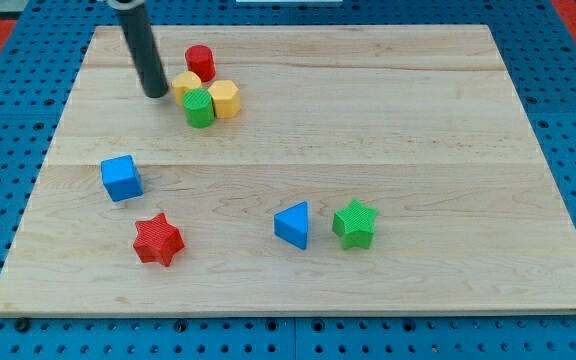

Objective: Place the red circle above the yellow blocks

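Note:
The red circle (200, 62) stands near the view's top, just above the yellow blocks. One yellow block (186, 84) touches it from below; a yellow hexagon (225, 98) lies to the right of that. A green circle (199, 108) sits against both yellow blocks from below. My tip (155, 93) rests on the board just left of the left yellow block, a small gap apart, and lower left of the red circle.
A blue cube (121, 178) lies at the left. A red star (157, 240) is below it. A blue triangle (292, 224) and a green star (354, 223) sit at the lower middle. The wooden board (418, 130) rests on a blue pegboard.

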Tool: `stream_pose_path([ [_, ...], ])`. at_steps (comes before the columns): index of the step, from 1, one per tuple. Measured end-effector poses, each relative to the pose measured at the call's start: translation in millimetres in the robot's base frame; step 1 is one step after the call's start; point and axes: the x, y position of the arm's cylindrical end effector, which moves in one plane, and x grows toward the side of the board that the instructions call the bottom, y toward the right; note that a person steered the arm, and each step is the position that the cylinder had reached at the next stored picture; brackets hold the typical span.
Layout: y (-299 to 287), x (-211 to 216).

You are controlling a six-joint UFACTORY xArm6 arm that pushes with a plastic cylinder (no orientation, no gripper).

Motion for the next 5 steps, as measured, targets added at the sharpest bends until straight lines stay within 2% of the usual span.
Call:
stream_pose_path([
  [1, 63, 1],
  [2, 81, -3],
  [3, 28, -6],
  [4, -34, -31],
  [5, -41, -57],
])
